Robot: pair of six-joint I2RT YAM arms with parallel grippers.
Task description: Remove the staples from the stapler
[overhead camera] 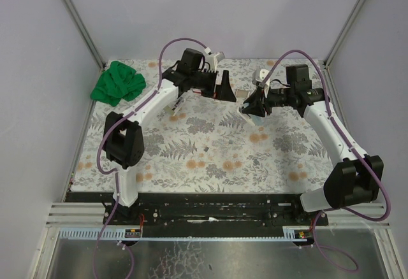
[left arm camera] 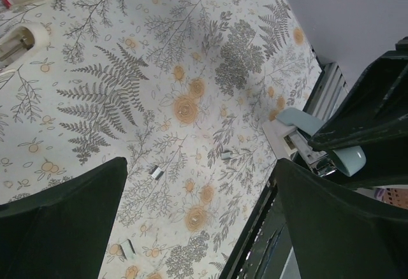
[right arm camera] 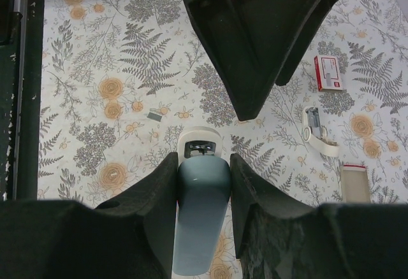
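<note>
The right pincer (right arm camera: 204, 162) is clenched on the pale blue-grey plastic stapler (right arm camera: 204, 218). Its two dark fingers press the body from both sides, and the white front end with its metal magazine projects beyond the fingertips, clear of the floral-patterned surface (right arm camera: 95, 50). The left pincer (left arm camera: 199, 164) is released, jaws spread wide, facing the right pincer at close range and apart from the stapler. The staples (left arm camera: 156, 172), tiny silvery-grey metal strips, lie loose on the surface beneath the gap of the left pincer, each bit apart from the others. A second, white stapler (right arm camera: 315, 129) and a small red-and-white cardboard box (right arm camera: 328, 72) lie ahead and to the left of the right pincer. The step in hand appears to be extraction, with some staples already out. Whether any are left in the magazine cannot be told. The next move likely calls for the left pincer to align with the magazine end and close on a very narrow part, while the right pincer holds the stapler steady.
</note>
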